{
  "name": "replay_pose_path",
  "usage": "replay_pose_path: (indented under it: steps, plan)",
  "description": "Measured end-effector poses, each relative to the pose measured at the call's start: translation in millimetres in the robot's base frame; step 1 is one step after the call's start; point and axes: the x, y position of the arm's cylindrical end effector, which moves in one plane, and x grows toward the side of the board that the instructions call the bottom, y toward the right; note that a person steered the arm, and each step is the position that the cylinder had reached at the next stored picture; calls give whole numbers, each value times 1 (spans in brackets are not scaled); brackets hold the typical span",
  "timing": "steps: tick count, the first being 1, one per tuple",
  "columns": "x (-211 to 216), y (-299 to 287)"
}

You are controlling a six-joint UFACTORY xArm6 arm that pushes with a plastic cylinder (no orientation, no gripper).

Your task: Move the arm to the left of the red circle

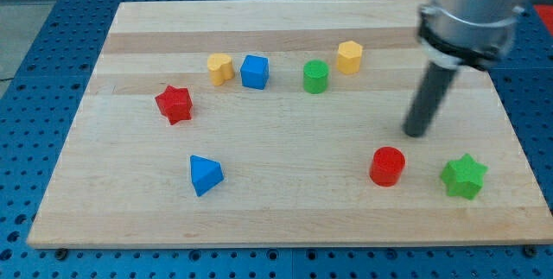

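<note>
The red circle (387,166) is a short red cylinder near the board's lower right. My tip (416,133) touches the board just above and to the right of the red circle, a small gap away from it. The dark rod rises from the tip to the grey arm body at the view's top right.
A green star (463,176) lies right of the red circle. A yellow hexagon (349,56), green cylinder (316,77), blue cube (255,72) and yellow heart (220,68) line the upper middle. A red star (174,104) and blue triangle (205,174) lie left on the wooden board (285,214).
</note>
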Motion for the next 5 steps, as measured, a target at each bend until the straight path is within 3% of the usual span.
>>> replay_pose_path:
  steps: [2,3,4,5]
  plan:
    - [6,-139]
    - [29,-160]
    - [62,-115]
    - [64,-71]
